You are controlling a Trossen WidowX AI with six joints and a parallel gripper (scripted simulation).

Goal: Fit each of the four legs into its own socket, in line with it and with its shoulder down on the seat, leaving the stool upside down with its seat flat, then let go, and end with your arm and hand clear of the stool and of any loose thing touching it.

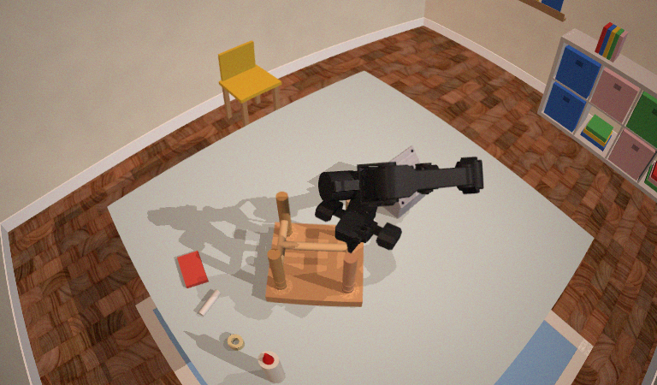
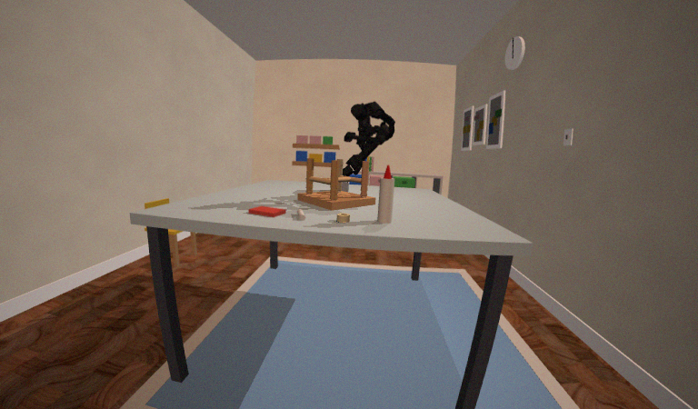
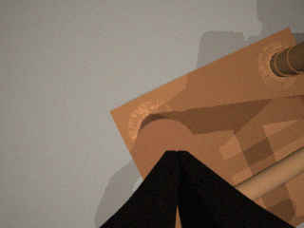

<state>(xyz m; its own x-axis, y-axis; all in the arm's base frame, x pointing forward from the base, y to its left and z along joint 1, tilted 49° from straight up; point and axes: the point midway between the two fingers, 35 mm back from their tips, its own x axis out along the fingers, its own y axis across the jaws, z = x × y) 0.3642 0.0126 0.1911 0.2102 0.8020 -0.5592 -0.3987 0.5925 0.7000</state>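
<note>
The wooden stool (image 1: pixel 315 264) lies upside down with its seat flat on the table, and it also shows in the exterior view (image 2: pixel 335 191). Three legs stand upright in their sockets: back left (image 1: pixel 282 209), front left (image 1: pixel 276 268) and front right (image 1: pixel 349 273). Rungs join them. My gripper (image 1: pixel 356 238) is shut and sits right over the back right corner, hiding what is below it. In the wrist view the shut fingers (image 3: pixel 175 155) come to a point just above a shaded leg (image 3: pixel 166 132) at the corner socket. I see nothing between the fingers.
A red block (image 1: pixel 192 269), a short white peg (image 1: pixel 209 302), a tape ring (image 1: pixel 235 339) and a glue bottle (image 1: pixel 269 364) lie to the front left of the stool. The arm's grey base plate (image 1: pixel 404 182) is behind the stool.
</note>
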